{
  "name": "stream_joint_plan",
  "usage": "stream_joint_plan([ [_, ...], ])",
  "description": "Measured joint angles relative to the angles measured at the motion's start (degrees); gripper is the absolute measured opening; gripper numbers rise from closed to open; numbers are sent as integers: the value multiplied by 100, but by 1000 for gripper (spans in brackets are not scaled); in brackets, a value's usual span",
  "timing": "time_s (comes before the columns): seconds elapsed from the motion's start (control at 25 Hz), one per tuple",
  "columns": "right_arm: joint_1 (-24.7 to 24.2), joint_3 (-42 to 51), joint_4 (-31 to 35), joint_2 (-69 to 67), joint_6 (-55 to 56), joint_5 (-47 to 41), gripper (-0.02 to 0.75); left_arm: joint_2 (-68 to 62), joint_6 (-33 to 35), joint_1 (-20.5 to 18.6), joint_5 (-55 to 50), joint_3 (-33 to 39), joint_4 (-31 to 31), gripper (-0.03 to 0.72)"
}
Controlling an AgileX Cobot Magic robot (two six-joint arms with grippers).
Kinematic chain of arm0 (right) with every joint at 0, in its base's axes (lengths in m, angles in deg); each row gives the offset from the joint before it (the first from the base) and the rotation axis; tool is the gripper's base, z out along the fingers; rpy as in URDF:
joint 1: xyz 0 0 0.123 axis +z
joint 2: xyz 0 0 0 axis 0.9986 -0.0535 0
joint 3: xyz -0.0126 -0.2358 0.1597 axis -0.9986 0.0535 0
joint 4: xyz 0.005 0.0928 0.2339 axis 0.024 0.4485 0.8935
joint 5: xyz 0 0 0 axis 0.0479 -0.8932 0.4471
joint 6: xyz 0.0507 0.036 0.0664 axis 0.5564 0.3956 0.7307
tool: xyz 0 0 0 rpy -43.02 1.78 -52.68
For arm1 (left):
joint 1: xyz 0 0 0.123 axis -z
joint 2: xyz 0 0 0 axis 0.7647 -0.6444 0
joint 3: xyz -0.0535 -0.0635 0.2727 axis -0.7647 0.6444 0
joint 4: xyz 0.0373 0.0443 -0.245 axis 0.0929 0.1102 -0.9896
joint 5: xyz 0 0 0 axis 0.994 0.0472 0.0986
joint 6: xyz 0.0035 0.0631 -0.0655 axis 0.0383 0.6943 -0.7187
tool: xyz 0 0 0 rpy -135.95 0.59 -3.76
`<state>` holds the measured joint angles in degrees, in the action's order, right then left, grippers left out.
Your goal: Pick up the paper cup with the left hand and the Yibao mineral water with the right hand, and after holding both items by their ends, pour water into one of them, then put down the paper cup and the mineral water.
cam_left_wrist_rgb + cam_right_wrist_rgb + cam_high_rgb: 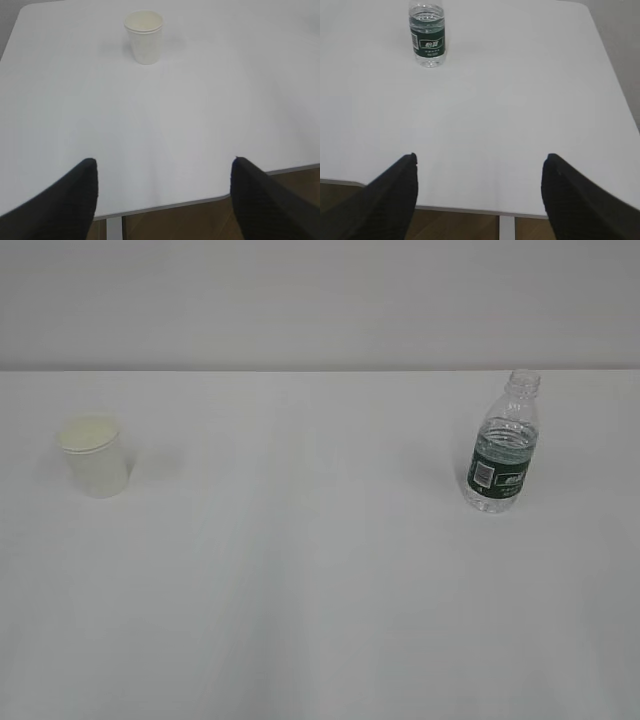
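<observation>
Both my grippers gape wide and empty at the near table edge: paper cup (144,36) upright ahead of my left hand (162,200), Yibao mineral water (427,37) upright ahead-left of my right hand (480,200).

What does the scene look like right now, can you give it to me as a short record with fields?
surface: white table
paper cup: upright on the table's left side, untouched
mineral water bottle: upright on the right side, cap off, partly filled
left gripper: open, near the table's edge, facing the cup, holding nothing
right gripper: open, near the table's edge, facing the bottle, holding nothing
task stage: nothing picked up yet
</observation>
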<state>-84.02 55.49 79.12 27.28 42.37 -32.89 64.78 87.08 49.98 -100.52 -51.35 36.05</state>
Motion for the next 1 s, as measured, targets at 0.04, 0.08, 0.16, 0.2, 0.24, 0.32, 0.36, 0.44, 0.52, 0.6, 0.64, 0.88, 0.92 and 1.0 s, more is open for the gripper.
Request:
stream_joint_plan([
  [0.04,0,0,-30,0,8,0,584,0,0,0,0,0,0,593],
  [0.08,0,0,-44,0,8,0,584,0,0,0,0,0,0,593],
  [0.16,0,0,-54,0,23,0,584,0,0,0,0,0,0,593],
  [0.2,0,0,-64,0,23,0,584,0,0,0,0,0,0,593],
  [0.24,0,0,-64,0,23,0,584,0,0,0,0,0,0,593],
  [0.32,0,0,-64,0,23,0,584,0,0,0,0,0,0,593],
  [0.36,0,0,-64,0,23,0,584,0,0,0,0,0,0,593],
  [0.44,0,0,-64,0,23,0,584,0,0,0,0,0,0,593],
  [0.52,0,0,-64,0,23,0,584,0,0,41,0,0,0,593],
  [0.6,0,0,-64,0,27,0,584,0,0,54,0,0,0,593],
  [0.64,0,0,-64,0,27,0,584,0,0,65,0,0,0,593],
  [0.88,0,0,-64,0,27,0,584,0,0,65,0,0,0,593],
  [0.92,0,0,-64,0,27,0,584,0,0,65,0,0,0,593],
  [1.0,0,0,-64,0,27,0,584,0,0,65,0,0,0,593],
])
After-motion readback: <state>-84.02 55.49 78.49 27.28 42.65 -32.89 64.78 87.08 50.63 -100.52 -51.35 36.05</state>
